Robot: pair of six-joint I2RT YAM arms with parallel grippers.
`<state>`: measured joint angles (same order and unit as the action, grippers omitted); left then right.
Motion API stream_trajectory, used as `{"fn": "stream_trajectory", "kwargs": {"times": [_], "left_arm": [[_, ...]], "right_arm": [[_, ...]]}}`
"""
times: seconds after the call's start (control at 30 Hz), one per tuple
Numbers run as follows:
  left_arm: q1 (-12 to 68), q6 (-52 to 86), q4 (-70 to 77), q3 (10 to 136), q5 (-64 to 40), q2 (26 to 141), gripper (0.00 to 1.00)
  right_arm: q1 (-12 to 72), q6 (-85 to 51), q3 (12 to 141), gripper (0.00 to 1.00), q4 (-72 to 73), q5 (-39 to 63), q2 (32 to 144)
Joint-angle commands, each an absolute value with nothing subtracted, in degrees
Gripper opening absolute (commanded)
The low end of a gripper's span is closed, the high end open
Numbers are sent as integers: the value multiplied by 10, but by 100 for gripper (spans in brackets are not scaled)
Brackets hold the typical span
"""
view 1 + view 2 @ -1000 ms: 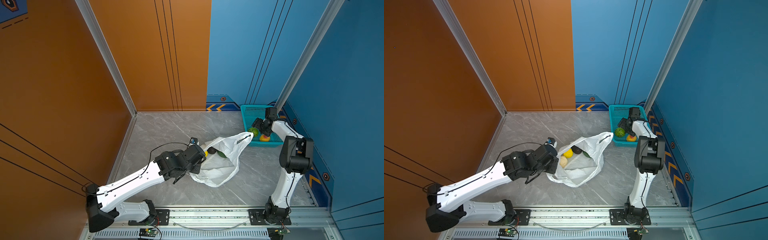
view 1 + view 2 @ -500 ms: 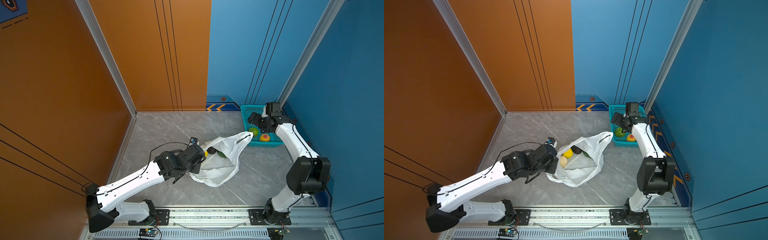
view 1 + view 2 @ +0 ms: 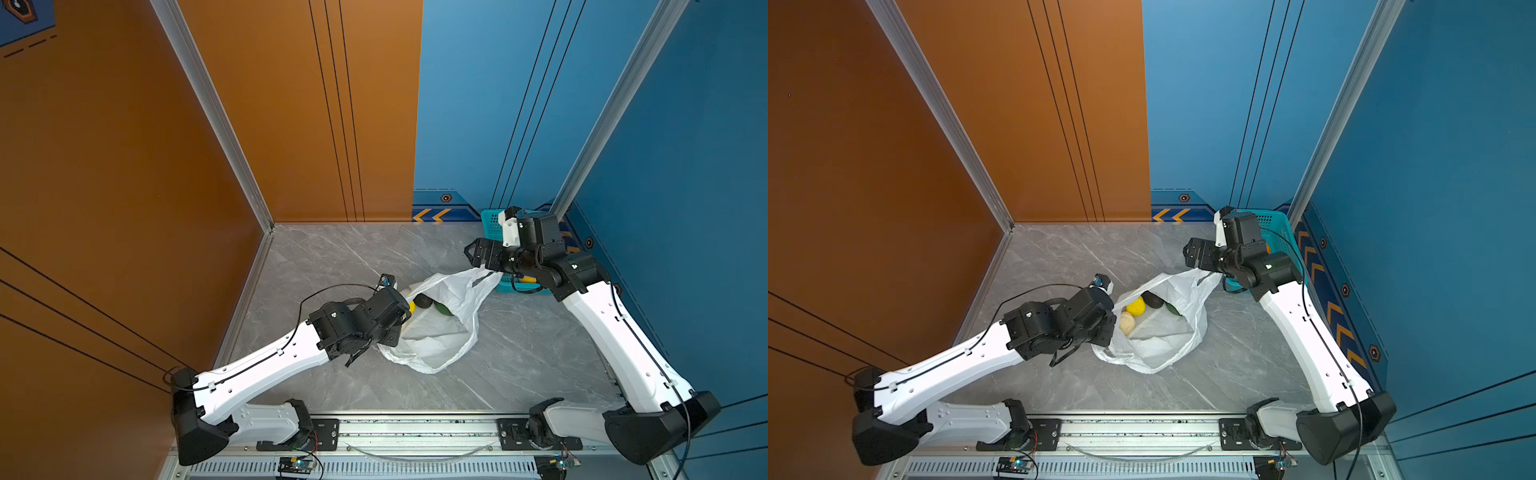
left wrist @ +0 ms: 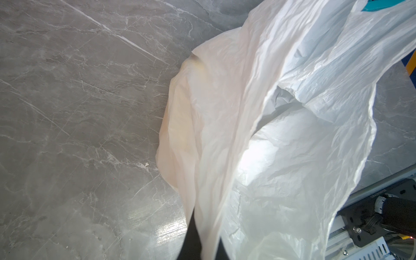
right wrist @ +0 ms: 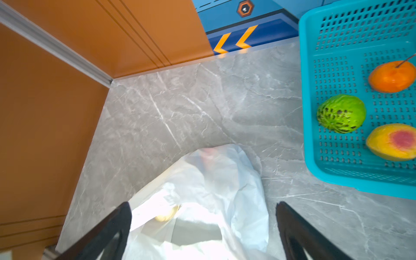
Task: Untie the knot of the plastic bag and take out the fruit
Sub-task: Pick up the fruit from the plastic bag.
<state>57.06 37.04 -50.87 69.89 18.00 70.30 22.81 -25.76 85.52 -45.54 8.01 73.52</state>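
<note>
The plastic bag lies slumped on the grey marble tabletop between our arms, its mouth gaping toward the teal basket; we can make out no knot in it. Our left gripper is pressed together on a fold of the bag's rim, lifting that side. Our right gripper hangs near the mouth with its jaws spread wide, holding nothing. The film is thin, crinkly and limp. We judge it nearly weightless, apt to slip and bunch, so the rim or the handle loop is the place to hold. Inside lie a yellow fruit, a cream fruit, a dark fruit and a green fruit. They look light, firm and round, likely to roll, so we would close across the widest part from above. An orange, a green netted fruit and a yellow-red peach sit in the basket.
</note>
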Motion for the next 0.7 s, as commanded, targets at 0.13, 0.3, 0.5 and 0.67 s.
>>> {"fn": "stream_trajectory", "kwargs": {"times": [0.13, 0.3, 0.5, 0.67], "left_arm": [[565, 363, -514, 715, 179, 712, 0], [566, 362, -514, 717, 176, 715, 0], [566, 362, -514, 719, 175, 715, 0], [566, 363, -515, 720, 177, 713, 0]], "right_arm": [[350, -313, 807, 100, -481, 41, 708], [426, -337, 795, 100, -473, 5, 705], [460, -353, 822, 100, -490, 5, 704], [488, -362, 864, 100, -559, -12, 710]]}}
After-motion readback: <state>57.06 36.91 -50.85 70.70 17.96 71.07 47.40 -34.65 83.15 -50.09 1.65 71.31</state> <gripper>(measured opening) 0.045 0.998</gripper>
